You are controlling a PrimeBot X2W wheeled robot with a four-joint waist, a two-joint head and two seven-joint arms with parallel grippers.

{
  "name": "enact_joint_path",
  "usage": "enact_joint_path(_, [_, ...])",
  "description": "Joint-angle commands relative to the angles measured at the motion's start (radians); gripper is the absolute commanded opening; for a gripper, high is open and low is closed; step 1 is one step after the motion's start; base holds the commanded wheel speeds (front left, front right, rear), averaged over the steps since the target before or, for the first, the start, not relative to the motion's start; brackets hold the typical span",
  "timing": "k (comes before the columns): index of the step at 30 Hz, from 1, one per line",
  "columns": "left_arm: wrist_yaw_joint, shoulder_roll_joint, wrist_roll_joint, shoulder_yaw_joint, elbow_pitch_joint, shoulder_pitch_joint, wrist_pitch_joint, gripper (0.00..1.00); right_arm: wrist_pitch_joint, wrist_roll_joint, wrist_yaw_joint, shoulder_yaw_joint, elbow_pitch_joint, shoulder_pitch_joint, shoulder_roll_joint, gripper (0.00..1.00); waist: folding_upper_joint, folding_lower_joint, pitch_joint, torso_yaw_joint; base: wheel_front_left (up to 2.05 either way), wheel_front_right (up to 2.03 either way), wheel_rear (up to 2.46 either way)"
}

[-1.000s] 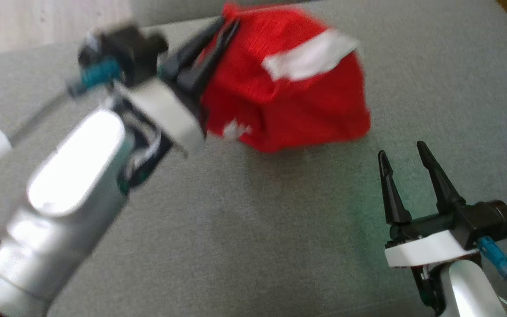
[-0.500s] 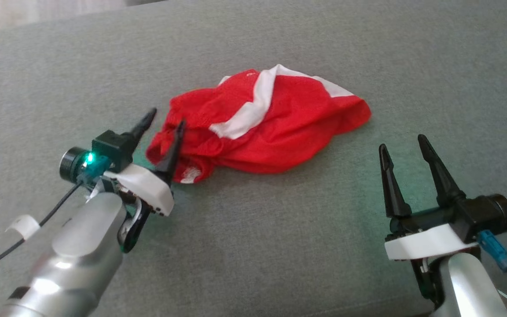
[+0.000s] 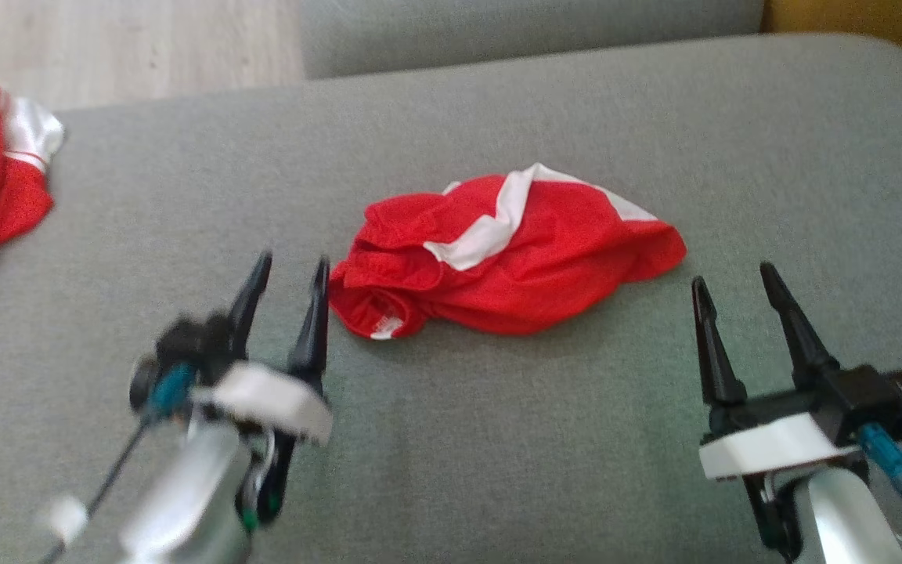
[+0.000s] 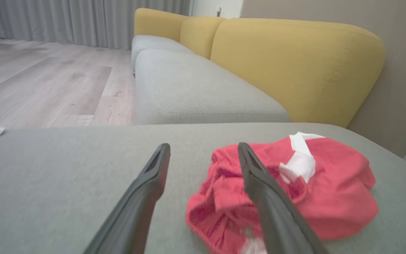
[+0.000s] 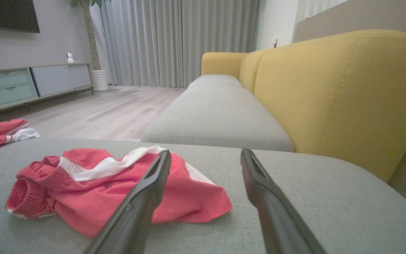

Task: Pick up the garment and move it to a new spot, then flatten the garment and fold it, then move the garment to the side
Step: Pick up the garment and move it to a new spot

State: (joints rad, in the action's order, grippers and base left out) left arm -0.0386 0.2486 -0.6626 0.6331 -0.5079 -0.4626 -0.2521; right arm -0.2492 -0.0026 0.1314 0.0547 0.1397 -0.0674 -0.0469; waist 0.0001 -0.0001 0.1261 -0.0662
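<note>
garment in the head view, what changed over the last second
The left end effector was clamped on the red garment and carrying it in the air. It has since opened, let the garment go and drawn back toward the robot, and now stands open beside the garment's left edge. The garment lies crumpled on the grey cushion. The right end effector stayed open and empty at the lower right. The head camera itself shifted.

We see the garment as thin red and white cloth, matt, on a seat cushion of rough grey weave. The left gripper and right gripper have matt dark plastic fingers; the floor is smooth pale wood.
</note>
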Motion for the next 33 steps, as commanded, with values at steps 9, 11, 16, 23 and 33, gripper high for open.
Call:
enact_joint_path(9, [-0.116,0.033,0.039,-0.167,0.265,0.349,-0.01,1.0,0.011,-0.011,-0.001,-0.007,-0.024,0.094,-0.003,1.0,-0.0001,0.0001,-0.131,0.068,0.0,0.0,0.0])
enact_joint_path(11, [-0.129,0.039,0.058,-0.178,0.304,0.404,-0.01,1.0,0.013,-0.003,-0.001,-0.011,-0.025,0.115,-0.003,1.0,-0.0001,0.0001,-0.139,0.076,0.0,0.0,0.0])
enact_joint_path(16, [-0.147,0.023,0.072,-0.202,0.352,0.499,-0.01,1.0,0.01,0.039,-0.001,-0.026,-0.012,0.168,-0.003,1.0,-0.0001,0.0001,-0.162,0.097,0.0,0.0,0.0])
enact_joint_path(23, [-0.145,0.001,0.088,-0.211,0.36,0.546,-0.01,1.0,0.003,0.068,-0.001,-0.004,0.023,0.189,-0.003,1.0,-0.0001,0.0001,-0.17,0.102,0.0,0.0,0.0])
enact_joint_path(33, [-0.149,0.0,0.093,-0.235,0.357,0.546,-0.01,1.0,-0.005,0.068,-0.001,0.003,0.052,0.167,-0.003,1.0,-0.0001,0.0001,-0.16,0.098,0.0,0.0,0.0])
